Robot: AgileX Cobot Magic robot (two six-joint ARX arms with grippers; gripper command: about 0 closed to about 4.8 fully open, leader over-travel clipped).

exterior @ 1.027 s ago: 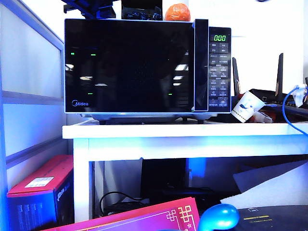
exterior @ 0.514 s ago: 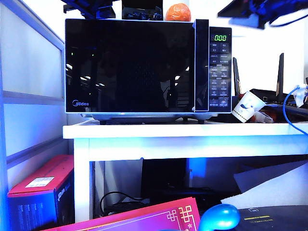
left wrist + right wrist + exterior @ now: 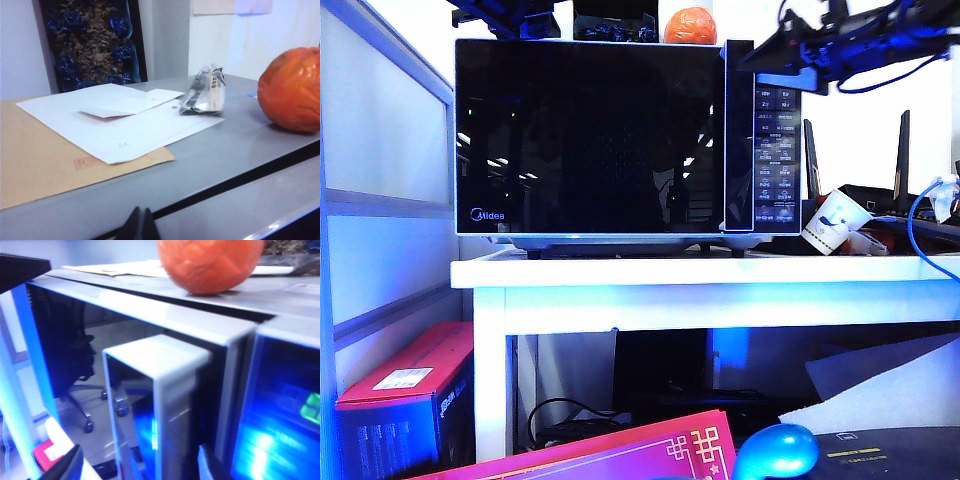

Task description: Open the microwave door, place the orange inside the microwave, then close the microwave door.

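I had the right gripper up at the top right corner of the microwave, level with the head of the tall handle strip, and in the right wrist view its two fingers stood apart on either side of that strip, holding nothing; I judged that was the right place to be, since the strip is the only part of the microwave door that stands proud enough to hook and pull. The door was shut flush against the front, so the first step was not yet done. The orange sat on top of the microwave near its front edge, just above the handle, close to where the door would swing, which I took as handy for a short carry down into the cavity. The left gripper rested low over the same top surface beside some white paper sheets and a crumpled foil wrapper, fingertips pressed together and empty, with the orange off to one side and well apart from it. In front of the door I saw open air for it to swing into; to the right, a tipped paper cup and cables crowded the table, leaving less room there.
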